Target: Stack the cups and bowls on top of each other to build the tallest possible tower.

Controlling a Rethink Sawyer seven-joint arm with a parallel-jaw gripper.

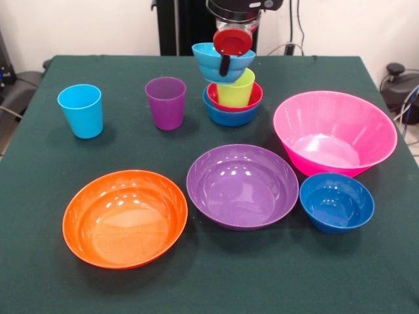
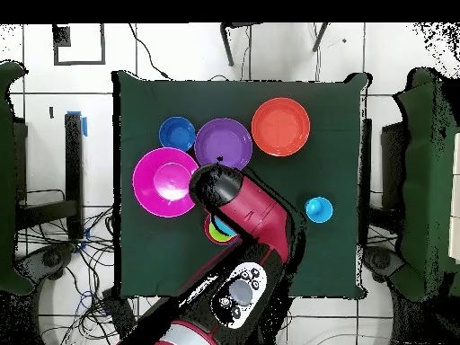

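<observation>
Nearest the camera lies the wide shallow orange plastic bowl (image 1: 124,218), at about seven o'clock on the green cloth surface (image 1: 39,261). Beside it, near centre, sits the wide shallow purple bowl (image 1: 242,185), with the small dark blue bowl (image 1: 336,202) at four o'clock and the big deep pink bowl (image 1: 334,133) at three. The light blue tumbler (image 1: 80,110) stands at ten o'clock and the purple tumbler (image 1: 165,102) at eleven.

The tower (image 1: 231,91) stands at twelve o'clock: a blue bowl (image 1: 229,116) at the base, a red bowl (image 1: 252,99) in it, a lime green cup (image 1: 237,88) upright in that, and a small cyan bowl (image 1: 221,63) uppermost, tilted rather than level.

The gripper (image 1: 226,60) hangs directly over the stack, one dark finger (image 1: 224,65) showing across the cyan bowl's wall, so the fingers seem to be pinching its rim. The cyan bowl sits slightly toward nine o'clock of the cup's vertical axis; settling it likely needs centring over the cup first.
</observation>
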